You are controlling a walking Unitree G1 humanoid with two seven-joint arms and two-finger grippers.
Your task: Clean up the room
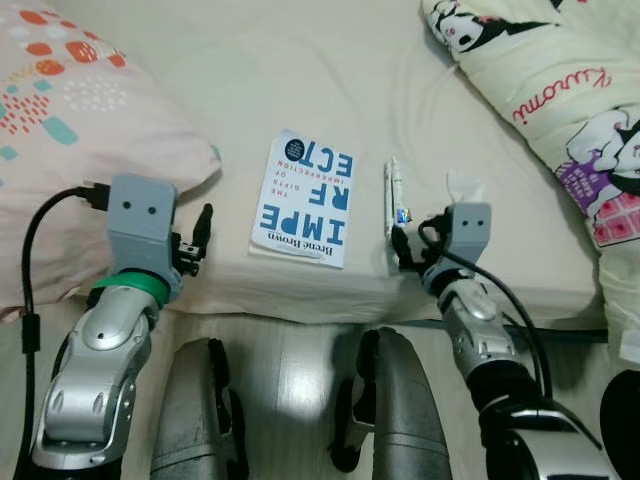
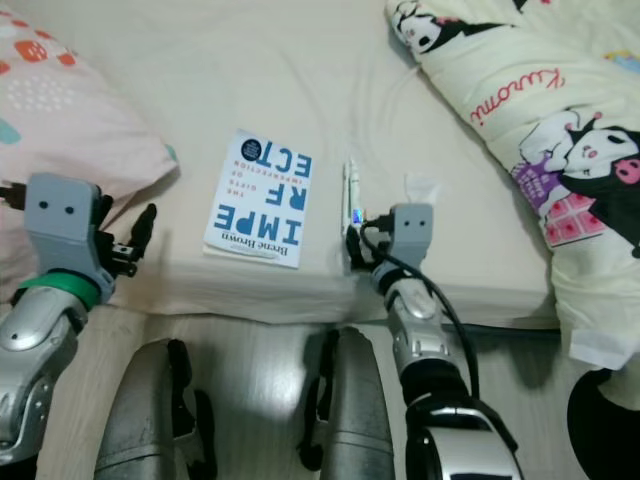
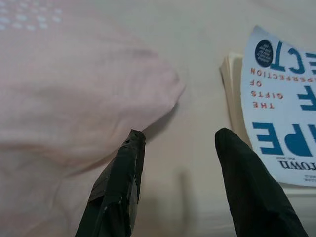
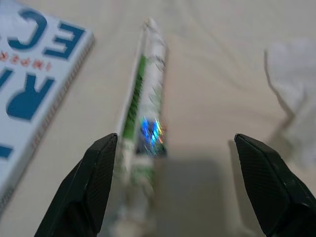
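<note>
— From the head camera, the right gripper sits at the bed's near edge, by the slim tube; book just left.

— Its wrist view: fingers spread wide, empty; the tube lies off-centre, so shift, then close. The left gripper gapes empty beside the pillow.

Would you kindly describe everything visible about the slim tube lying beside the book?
The tube is slim, white with green print and a shiny holographic patch, apparently plastic. It lies flat on the cream bed sheet, lengthwise to the right of the book, apart from it. The open right claw hovers at its near end, one finger close beside it.
</note>
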